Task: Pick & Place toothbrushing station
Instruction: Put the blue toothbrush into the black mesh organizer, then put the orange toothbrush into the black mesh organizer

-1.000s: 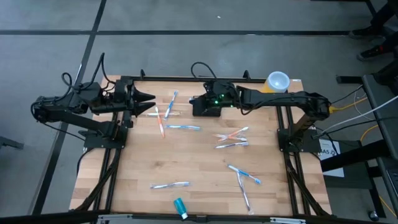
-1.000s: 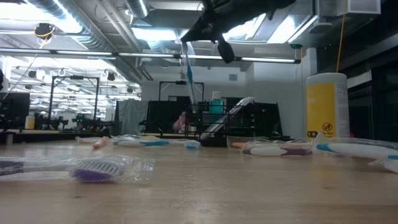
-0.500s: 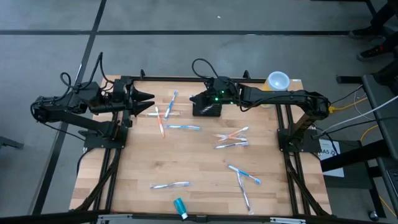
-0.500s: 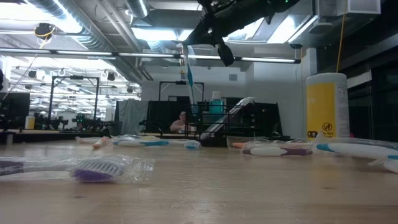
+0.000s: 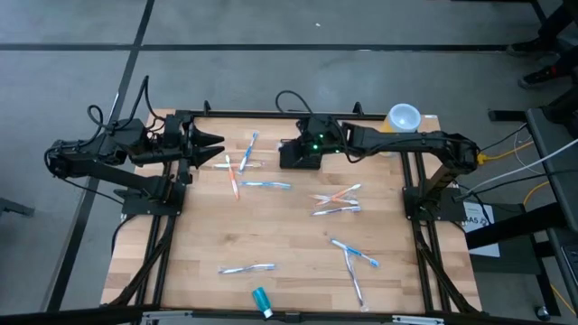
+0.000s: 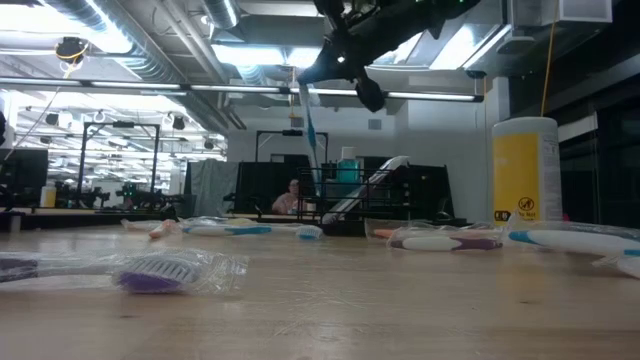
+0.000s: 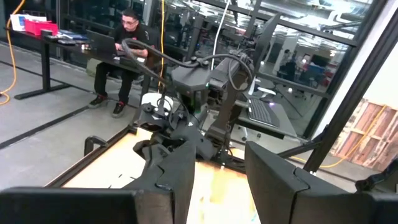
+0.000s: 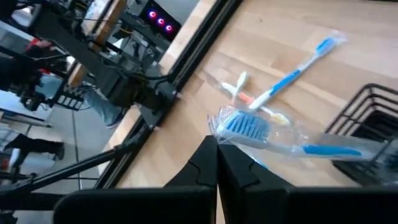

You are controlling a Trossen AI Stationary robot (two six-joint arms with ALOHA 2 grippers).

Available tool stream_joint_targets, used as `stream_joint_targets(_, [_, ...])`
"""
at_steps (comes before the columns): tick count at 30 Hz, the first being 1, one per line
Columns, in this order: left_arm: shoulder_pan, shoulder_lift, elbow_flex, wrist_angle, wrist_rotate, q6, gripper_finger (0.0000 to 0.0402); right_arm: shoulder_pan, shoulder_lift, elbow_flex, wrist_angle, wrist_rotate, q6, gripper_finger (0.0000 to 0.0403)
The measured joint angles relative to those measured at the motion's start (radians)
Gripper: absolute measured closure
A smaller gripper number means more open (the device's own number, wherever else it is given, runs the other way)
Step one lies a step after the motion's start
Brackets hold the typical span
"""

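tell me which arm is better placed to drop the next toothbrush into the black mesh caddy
Right. Its end effector is shut on a wrapped toothbrush above the caddy. The left end effector sits open by the table's left edge.

High cam overhead; low cam tabletop-level, prob. near edge.

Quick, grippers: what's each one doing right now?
Left gripper: open, empty, at the table's left edge.
Right gripper: shut on a wrapped toothbrush, above the black mesh caddy.

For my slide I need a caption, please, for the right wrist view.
Right gripper, shut on a wrapped blue toothbrush, holds it beside the black wire-mesh caddy above the wooden table.
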Motion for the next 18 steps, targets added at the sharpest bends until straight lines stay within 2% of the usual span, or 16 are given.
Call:
stream_joint_targets(4, [0.0,0.0,0.0,0.0,0.0,0.0,0.0268,0.008,0.0,0.0,0.002,0.0,0.002,0.0362])
stream_joint_targets(13, [0.0,0.0,0.0,0.001,0.0,-0.003,0.0268,0.01,-0.003,0.0,0.01,0.004,0.032,0.0216])
stream_joint_targets(18, [0.0,0.0,0.0,0.001,0.001,-0.01,0.0268,0.037,-0.056,0.0,-0.029,0.04,0.014,0.0185])
